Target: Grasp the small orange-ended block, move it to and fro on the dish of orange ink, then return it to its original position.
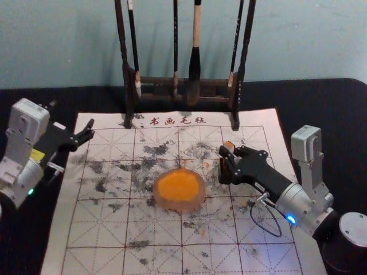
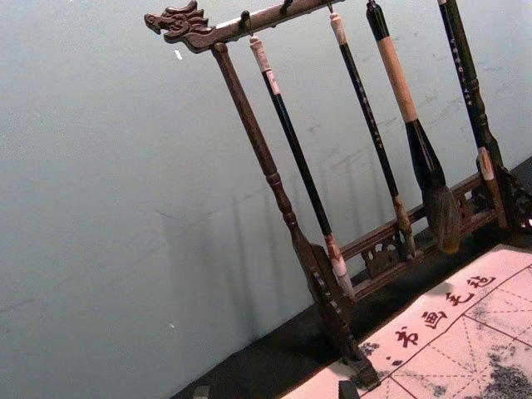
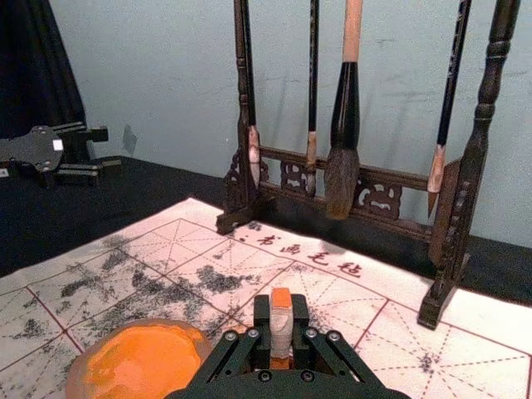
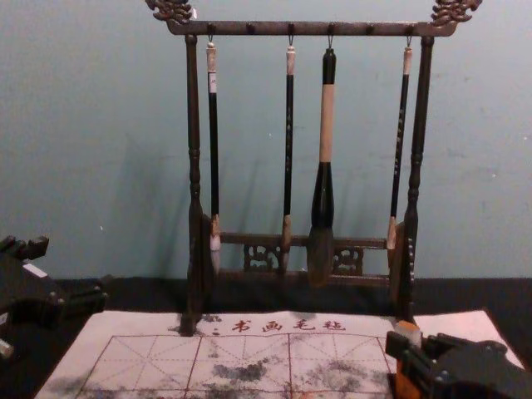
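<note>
Gripper (image 3: 281,317) on right arm pinches small, white, orange-ended block (image 3: 281,331) upright, just right of round, translucent dish of orange ink (image 1: 179,188), probably keeping its lower end free for inking; left gripper (image 2: 274,390) parked wide.

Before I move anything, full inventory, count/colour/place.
rack: 1, dark brown, back of mat
slim brushes: 3, black, pale ends, hung on rack
thick brush: 1, black and tan, hung on rack
mat: 1, whitish, red grid, black smudges, on table
dish: 1, pinkish rim, orange ink inside, on mat
block: 1, whitish, orange-ended, in right gripper
table: 1, black, under mat
wall: 1, grey-blue, behind rack
left gripper: 1, black, left side, open
right gripper: 1, black, right of dish
</note>
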`<state>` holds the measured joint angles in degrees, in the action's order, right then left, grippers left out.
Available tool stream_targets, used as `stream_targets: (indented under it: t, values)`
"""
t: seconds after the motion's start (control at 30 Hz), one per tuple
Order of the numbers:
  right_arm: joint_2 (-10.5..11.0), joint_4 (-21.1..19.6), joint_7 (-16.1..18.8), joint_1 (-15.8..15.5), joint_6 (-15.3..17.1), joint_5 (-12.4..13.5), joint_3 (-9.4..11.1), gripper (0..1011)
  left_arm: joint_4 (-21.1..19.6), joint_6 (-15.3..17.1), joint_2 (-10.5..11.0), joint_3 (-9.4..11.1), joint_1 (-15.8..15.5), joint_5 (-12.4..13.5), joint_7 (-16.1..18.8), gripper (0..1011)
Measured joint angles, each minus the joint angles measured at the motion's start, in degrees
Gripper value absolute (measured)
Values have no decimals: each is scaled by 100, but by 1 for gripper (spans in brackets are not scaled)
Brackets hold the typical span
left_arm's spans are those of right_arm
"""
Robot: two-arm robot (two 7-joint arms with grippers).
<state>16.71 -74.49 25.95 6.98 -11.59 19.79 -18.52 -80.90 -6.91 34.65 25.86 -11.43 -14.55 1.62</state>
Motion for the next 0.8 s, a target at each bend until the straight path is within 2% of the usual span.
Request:
stream_targets:
  t: [0.8]
  values:
    - [15,128,-7,74,148,-13,-63,111,0,0,0,0,0,0,0,1001]
